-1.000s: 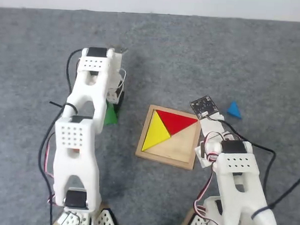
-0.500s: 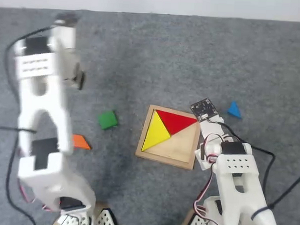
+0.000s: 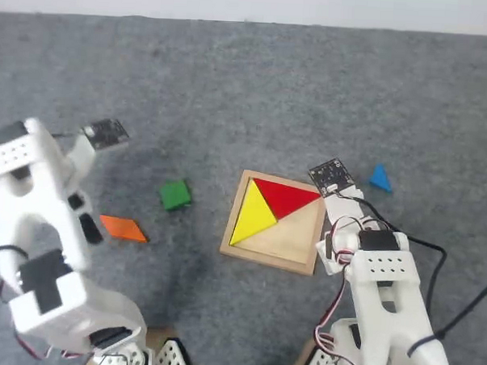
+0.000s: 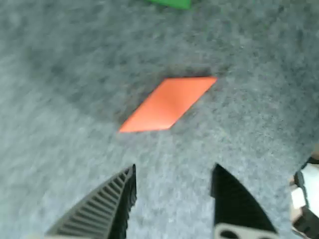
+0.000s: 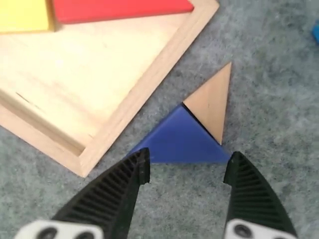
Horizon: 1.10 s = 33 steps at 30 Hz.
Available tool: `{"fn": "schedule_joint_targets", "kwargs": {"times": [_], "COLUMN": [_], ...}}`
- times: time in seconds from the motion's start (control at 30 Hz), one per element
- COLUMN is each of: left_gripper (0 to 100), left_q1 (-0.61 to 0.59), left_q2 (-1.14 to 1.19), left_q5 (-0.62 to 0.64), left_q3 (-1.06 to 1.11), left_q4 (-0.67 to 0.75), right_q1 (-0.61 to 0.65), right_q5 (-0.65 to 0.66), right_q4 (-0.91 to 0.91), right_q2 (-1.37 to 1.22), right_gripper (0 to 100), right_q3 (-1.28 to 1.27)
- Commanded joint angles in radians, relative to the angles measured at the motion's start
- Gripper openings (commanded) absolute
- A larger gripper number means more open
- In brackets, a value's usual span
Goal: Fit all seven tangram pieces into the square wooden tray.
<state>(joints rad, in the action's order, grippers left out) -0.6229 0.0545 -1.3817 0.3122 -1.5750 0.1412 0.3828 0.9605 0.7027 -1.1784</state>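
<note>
Left end effector (image 4: 173, 174) hung spread over a flat orange parallelogram (image 4: 168, 103); right end effector (image 5: 188, 155), ribbed fingers (image 5: 117, 186) apart, hovered over a smooth blue triangle (image 5: 174, 142).

The scene reads as a robotics lab bench or hobby test rig: a grey felt mat (image 3: 312, 88) covers the whole tabletop up to a pale wall strip (image 3: 251, 5) at twelve o'clock. Two white plastic arms, at eight o'clock (image 3: 33, 189) and five o'clock (image 3: 388, 294), carry loose black cables (image 3: 425, 242) and bare circuit boards (image 3: 331, 175)
</note>
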Motion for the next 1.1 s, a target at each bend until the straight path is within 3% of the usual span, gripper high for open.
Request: {"fn": "schedule_joint_targets", "kwargs": {"times": [0.0, 0.07, 0.2, 0.33, 0.47, 0.7, 1.07], "left_gripper": [25, 26, 28, 29, 29, 29, 29], "left_q1": [-0.037, -0.046, 0.0, 0.098, 0.173, 0.207, 0.164], "left_q2": [-0.175, -0.293, -0.479, -0.539, -0.537, -0.37, 0.044], "left_q5": [-0.153, -0.18, -0.11, -0.057, 0.02, 0.028, 0.206], "left_q3": [0.214, 0.352, 0.59, 0.713, 0.714, 0.662, 0.203], "left_q4": [0.118, 0.233, 0.506, 0.651, 0.689, 0.709, 0.694], "right_q1": [0.005, 0.005, 0.005, 0.007, 0.012, 0.079, 0.079], "right_q5": [0.032, 0.054, 0.064, 0.064, 0.064, 0.064, 0.057], "right_q4": [-0.016, -0.025, -0.036, -0.03, -0.031, -0.027, -0.028], "right_q2": [0.022, 0.019, 0.027, 0.028, 0.021, 0.03, 0.03], "right_gripper": [26.3, 26.3, 26.3, 26.3, 26.3, 26.3, 26.3], "right_q3": [-0.006, -0.011, -0.025, -0.026, -0.026, -0.058, -0.058]}}
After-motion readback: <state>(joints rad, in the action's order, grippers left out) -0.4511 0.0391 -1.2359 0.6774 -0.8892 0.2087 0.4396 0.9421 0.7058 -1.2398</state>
